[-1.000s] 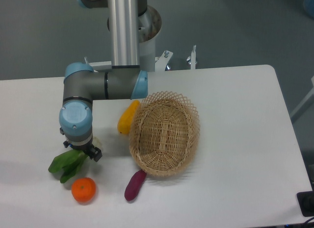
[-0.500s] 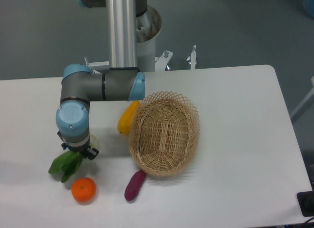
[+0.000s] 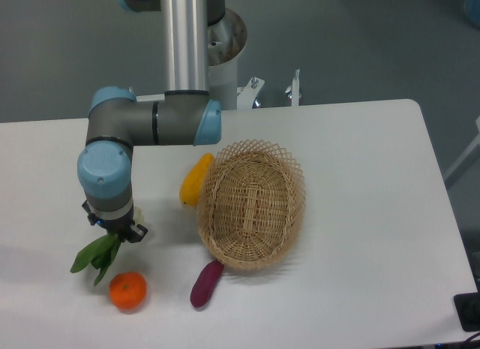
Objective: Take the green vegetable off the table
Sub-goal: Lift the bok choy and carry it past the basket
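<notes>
Clearly the green vegetable [image 3: 94, 256] is a light, soft thing: dark floppy leaves fanning toward the near left, with a pale firmer stem base tucked up under the gripper [image 3: 114, 233]. It sits at the near-left part of the table [image 3: 360, 176], its leaf tips close to or just touching the surface; whether the whole of it has lifted clear I cannot tell from this single view. The leaves would likely bruise, tear or slide out if pinched, so the thick stem end looks like the right place to take hold, and that is where the gripper is placed. The fingers are mostly hidden beneath the blue wrist joint, but they appear closed on the stem end, since the vegetable hangs from that spot at a slant. Because the leaves droop and weigh little, a gentle squeeze should be enough; too hard a one could crush the stalks, and a quick swing might make the leaves flap or the stem slip. Just beside the leaf tips, on the near side, lies an orange [image 3: 127, 290], close enough for the hanging leaves to brush it. Farther right are a purple sweet potato [image 3: 206, 283], a wicker basket [image 3: 252, 204] and, touching the basket's far-left rim, a yellow-orange vegetable [image 3: 196, 179]; all of these lie well apart from the grip.
</notes>
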